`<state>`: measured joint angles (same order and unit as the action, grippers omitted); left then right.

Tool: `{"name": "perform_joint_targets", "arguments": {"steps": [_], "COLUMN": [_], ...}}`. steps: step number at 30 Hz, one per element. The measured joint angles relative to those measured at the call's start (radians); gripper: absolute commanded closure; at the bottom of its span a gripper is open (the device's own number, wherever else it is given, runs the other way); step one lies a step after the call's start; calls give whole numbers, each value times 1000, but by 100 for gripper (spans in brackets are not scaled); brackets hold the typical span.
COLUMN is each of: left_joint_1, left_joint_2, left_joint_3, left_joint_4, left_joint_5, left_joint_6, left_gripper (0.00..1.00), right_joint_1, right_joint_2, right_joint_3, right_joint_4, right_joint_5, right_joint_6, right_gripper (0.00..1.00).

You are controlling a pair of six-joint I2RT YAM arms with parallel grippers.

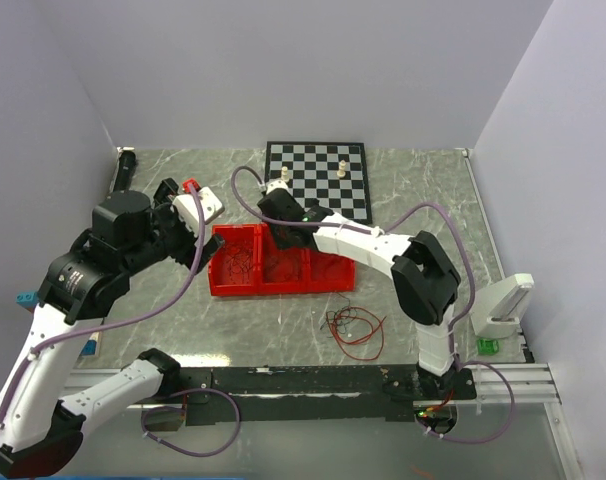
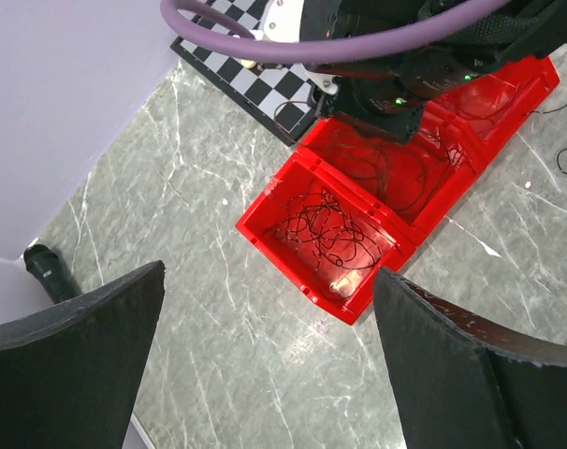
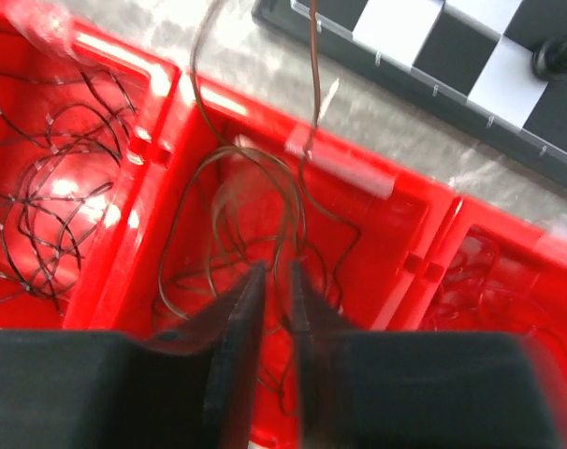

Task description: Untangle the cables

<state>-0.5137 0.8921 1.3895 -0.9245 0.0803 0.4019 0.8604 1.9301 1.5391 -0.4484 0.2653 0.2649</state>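
Step in hand: lowering a strand into the red tray (image 1: 253,290), mid-table. Right gripper (image 3: 276,278) narrow over the middle compartment, a dark strand in the gap; whether it grips cannot be told. Left gripper (image 2: 268,273) wide, empty, off the tray's left end. Loose cables (image 1: 355,330) near the front edge; more tangled in the tray. Next move, by judgement: release. Legible writing: none

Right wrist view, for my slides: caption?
Right gripper, fingers nearly together, among thin dark wires in a red plastic bin.
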Motion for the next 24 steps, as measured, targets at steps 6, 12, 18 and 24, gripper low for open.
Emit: {"name": "perform_joint_targets", "arguments": {"steps": [6, 12, 18, 24], "left_joint_1": [0, 4, 5, 5], "left_joint_2": [-4, -14, -34, -57], "left_joint_3": [-1, -5, -42, -128], "left_joint_4": [-2, -3, 0, -2], "left_joint_5": [1, 6, 46, 101], "left_joint_6": [3, 4, 28, 77], "left_gripper": [3, 3, 3, 3], "right_joint_1": [0, -1, -8, -10], "right_joint_2": [-29, -146, -421, -782], "right_joint_3": [-24, -82, -288, -628], "right_joint_4": [-18, -18, -31, -136], "right_joint_5": [-25, -30, 5, 18], "right_joint_6": [57, 83, 137, 264], "right_gripper": [45, 42, 30, 20]}}
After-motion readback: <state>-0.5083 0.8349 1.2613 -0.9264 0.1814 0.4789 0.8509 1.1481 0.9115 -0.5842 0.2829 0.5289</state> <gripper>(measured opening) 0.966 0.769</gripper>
